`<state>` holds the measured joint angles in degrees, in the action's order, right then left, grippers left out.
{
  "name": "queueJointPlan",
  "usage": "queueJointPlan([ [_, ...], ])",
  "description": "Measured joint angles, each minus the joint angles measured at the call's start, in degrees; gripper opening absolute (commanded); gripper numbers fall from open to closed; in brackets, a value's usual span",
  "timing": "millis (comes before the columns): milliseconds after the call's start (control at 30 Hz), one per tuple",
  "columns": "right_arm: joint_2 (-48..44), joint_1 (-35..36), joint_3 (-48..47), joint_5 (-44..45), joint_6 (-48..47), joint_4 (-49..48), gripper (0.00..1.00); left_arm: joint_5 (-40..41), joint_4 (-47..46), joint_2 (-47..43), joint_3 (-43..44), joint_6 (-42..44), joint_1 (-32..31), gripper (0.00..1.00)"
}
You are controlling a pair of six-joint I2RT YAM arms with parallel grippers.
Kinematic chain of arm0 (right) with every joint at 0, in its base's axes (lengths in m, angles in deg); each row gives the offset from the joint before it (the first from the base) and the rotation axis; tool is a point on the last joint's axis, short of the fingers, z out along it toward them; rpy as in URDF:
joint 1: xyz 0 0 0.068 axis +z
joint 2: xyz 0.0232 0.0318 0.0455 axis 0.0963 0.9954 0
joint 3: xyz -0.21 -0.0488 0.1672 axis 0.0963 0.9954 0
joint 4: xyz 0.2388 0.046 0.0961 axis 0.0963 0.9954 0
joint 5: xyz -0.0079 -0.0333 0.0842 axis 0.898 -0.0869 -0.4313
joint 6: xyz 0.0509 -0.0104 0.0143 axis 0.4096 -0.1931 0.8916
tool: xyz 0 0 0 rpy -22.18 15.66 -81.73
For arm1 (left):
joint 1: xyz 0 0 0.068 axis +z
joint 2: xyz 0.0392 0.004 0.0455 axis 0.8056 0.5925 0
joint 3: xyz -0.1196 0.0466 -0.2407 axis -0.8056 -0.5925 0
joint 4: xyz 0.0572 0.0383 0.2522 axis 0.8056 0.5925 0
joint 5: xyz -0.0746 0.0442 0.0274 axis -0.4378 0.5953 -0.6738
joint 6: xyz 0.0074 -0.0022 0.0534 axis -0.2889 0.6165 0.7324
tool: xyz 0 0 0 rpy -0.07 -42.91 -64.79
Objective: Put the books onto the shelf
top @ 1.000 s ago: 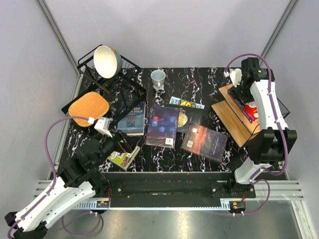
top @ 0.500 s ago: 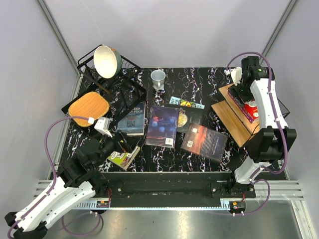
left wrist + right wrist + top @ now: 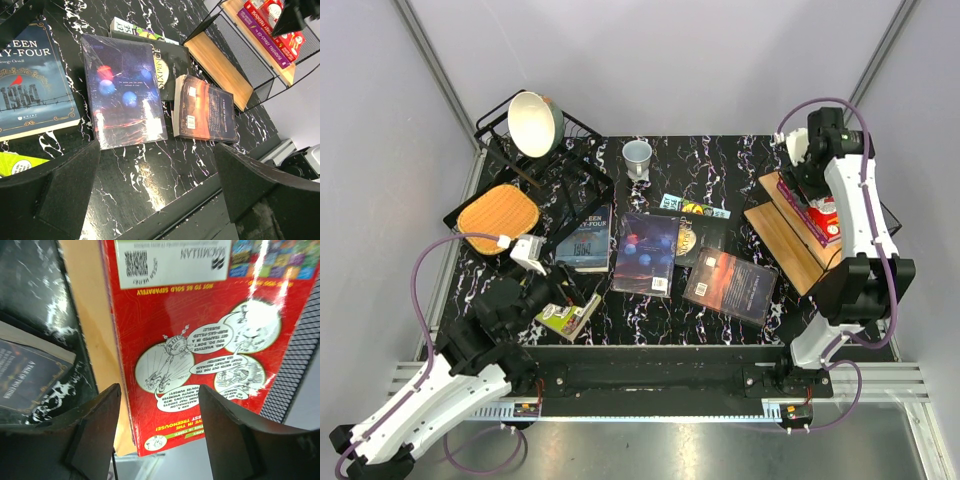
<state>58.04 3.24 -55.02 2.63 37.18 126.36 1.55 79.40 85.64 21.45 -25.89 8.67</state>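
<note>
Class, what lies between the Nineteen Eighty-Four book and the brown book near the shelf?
A dark blue book with glowing spots lies flat between them, clearest in the top view.

left arm, right arm: jaws parted

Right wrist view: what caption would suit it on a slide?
Open right gripper above a red book lying on the wooden shelf.

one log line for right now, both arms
right gripper: open over red book on shelf | left gripper: open above table | other books: purple one on shelf, rest flat on table
</note>
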Motion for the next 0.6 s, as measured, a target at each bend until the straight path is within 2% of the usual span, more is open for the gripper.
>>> queueJointPlan([
  [200,-1.2,-0.1,-6.0,-11.3,1.6,1.3,0.77,-0.7,-0.4,4.4,0.0,0.0,0.0,0.99],
  [333,-6.2,-0.2,-2.6,-24.7,2.9,0.2,0.80,-2.0,-1.8,10.4,0.2,-0.4,0.1,0.99],
  [500,-16.9,-0.2,13.9,-47.3,8.7,-9.3,0.79,-5.6,-5.0,19.0,0.8,-0.9,2.3,0.99],
  [600,-21.3,0.2,28.3,-61.8,20.1,-24.2,0.78,-8.7,-7.3,24.7,1.5,-1.1,5.4,0.99],
])
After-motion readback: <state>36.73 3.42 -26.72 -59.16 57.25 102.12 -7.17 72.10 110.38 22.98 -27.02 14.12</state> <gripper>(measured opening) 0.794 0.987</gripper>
